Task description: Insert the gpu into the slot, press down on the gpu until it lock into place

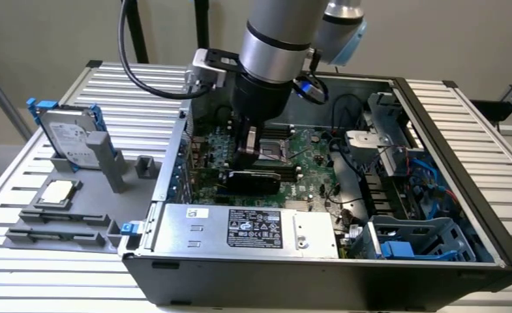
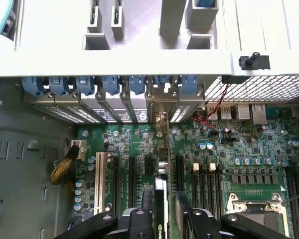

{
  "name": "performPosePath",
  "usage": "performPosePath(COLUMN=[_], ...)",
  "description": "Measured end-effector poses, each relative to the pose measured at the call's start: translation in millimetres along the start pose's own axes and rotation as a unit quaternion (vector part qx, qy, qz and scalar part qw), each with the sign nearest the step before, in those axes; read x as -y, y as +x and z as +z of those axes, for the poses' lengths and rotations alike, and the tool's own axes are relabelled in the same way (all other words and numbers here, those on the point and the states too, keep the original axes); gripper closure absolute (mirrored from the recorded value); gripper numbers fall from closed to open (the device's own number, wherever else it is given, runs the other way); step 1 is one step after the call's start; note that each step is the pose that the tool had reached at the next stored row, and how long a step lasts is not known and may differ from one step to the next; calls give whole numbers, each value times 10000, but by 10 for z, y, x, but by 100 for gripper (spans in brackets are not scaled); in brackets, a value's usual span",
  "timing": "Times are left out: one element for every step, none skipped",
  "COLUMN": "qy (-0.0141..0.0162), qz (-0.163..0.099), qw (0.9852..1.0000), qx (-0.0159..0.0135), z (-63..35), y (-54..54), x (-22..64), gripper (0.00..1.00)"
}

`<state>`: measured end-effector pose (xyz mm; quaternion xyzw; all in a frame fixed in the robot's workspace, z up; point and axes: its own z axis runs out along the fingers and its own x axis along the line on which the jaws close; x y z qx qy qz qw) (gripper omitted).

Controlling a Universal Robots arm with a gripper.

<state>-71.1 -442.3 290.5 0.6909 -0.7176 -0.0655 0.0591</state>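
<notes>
Gripper (image 1: pixel 254 155) hangs inside the open computer case (image 1: pixel 464 261), low over the green motherboard (image 1: pixel 312 171), its fingers (image 2: pixel 189 211) closed narrow on the top edge of the gpu (image 1: pixel 251 180); the card stands on edge on the board, near the case's back wall at the exterior view's left and just behind the silver power-supply box (image 1: pixel 247 228) that lines the case's front edge; in the wrist view the gpu (image 2: pixel 161 199) runs as a thin dark edge between the two black finger tips, pointing toward the row of blue clips (image 2: pixel 109 84) and slotted brackets on the case's rear wall; black expansion connectors (image 2: pixel 131 174) and one white connector (image 2: pixel 98 177) lie parallel on either side of the card; the slot itself is hidden beneath the card, so whether the card is fully seated cannot be told; the processor socket (image 2: pixel 254 209) sits toward the motherboard's far side from the white connector; outside the case, on the slatted table (image 1: pixel 29 254), a grey fixture tray (image 1: pixel 73 215) carries a hard drive (image 1: pixel 68 140) standing upright near its back corner and a processor chip (image 1: pixel 57 192) lying flat near its middle.
</notes>
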Motion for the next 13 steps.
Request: performPosePath(qy=[16, 30, 52, 66, 67, 67, 67, 67, 67, 67, 67, 67, 67], qz=[-1, 0, -1, -1, 0, -1, -1, -1, -1, -1, -1, -1, -1], qw=[10000, 10000, 10000, 10000, 10000, 10000, 10000, 10000, 10000, 10000, 10000, 10000, 10000], qx=[2, 2, 2, 2, 0, 0, 0, 0, 0, 0, 0, 0, 0], z=[1, 0, 1, 1, 1, 1, 1, 1, 1, 1, 1, 1, 1], y=[-1, -1, -1, -1, -1, -1, -1, -1, -1, -1, -1, -1, -1], x=[-9, -16, -24, -29, -29, -29, -29, -29, -29, -29, -29, -29, -29], gripper=[67, 67, 67, 70, 76, 76, 82, 88, 88, 89, 89, 89, 89])
